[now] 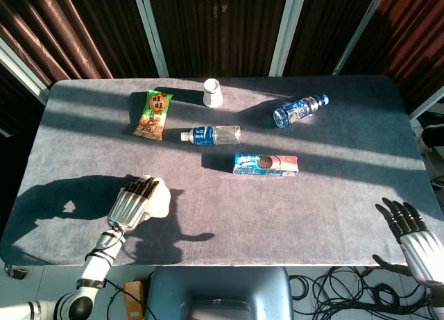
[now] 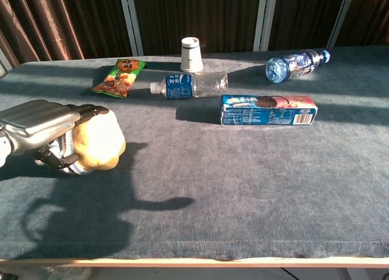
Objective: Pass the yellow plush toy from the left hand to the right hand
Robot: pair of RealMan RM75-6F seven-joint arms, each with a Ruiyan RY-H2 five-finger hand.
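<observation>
Spanning both views, the grey felt-covered tabletop (image 1: 333, 195) carries a scatter of goods in hard sunlight, while the left robot hand (image 2: 45, 131) wraps its fingers over the yellow plush toy (image 2: 100, 143) near the tabletop's front left edge. The right robot hand (image 1: 411, 231), seen only from the head camera, waits well apart at the front right corner, fingers spread and holding nothing. Farther back lie a blue biscuit box (image 2: 268, 110), two plastic bottles (image 2: 189, 85) on their sides, a green snack bag (image 2: 119, 77) and an upturned paper cup (image 2: 191, 54). The toy looks light and soft, likely to squash and bulge under pressure rather than slip; its rounded end, protruding beyond the left fingers, seems the obvious place for the receiving robot hand to take hold.
</observation>
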